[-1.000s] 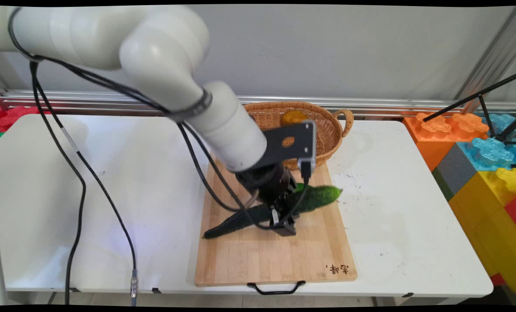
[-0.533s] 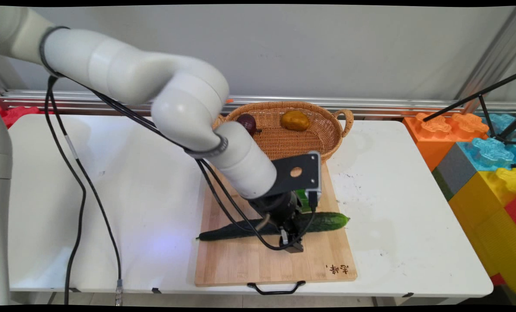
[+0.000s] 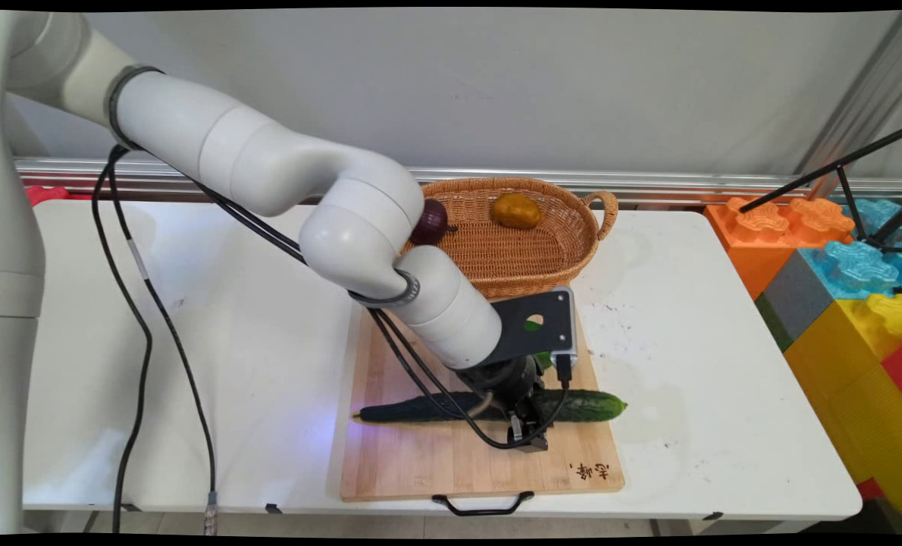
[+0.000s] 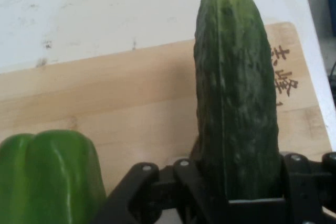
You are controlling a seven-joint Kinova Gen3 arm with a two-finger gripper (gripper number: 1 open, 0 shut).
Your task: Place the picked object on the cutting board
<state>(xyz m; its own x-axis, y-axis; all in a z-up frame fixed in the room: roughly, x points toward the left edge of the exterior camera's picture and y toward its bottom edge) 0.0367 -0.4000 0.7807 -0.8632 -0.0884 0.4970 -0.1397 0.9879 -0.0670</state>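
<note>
One long dark-green cucumber (image 3: 489, 406) clamped in black two-finger gripper (image 3: 525, 434) over bamboo cutting board (image 3: 451, 462).
Nearby: 1 green bell pepper (image 4: 50, 174); wicker basket (image 3: 572, 243) w/ 2 items.

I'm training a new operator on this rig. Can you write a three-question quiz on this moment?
1. True or false: the gripper is shut on the cucumber.
2. What lies in the wicker basket? A) a red onion and a potato; B) two lemons; C) nothing.
3. Which vegetable sits beside the cucumber on the cutting board?

Key: 1 true; 2 A; 3 a green pepper.
</note>
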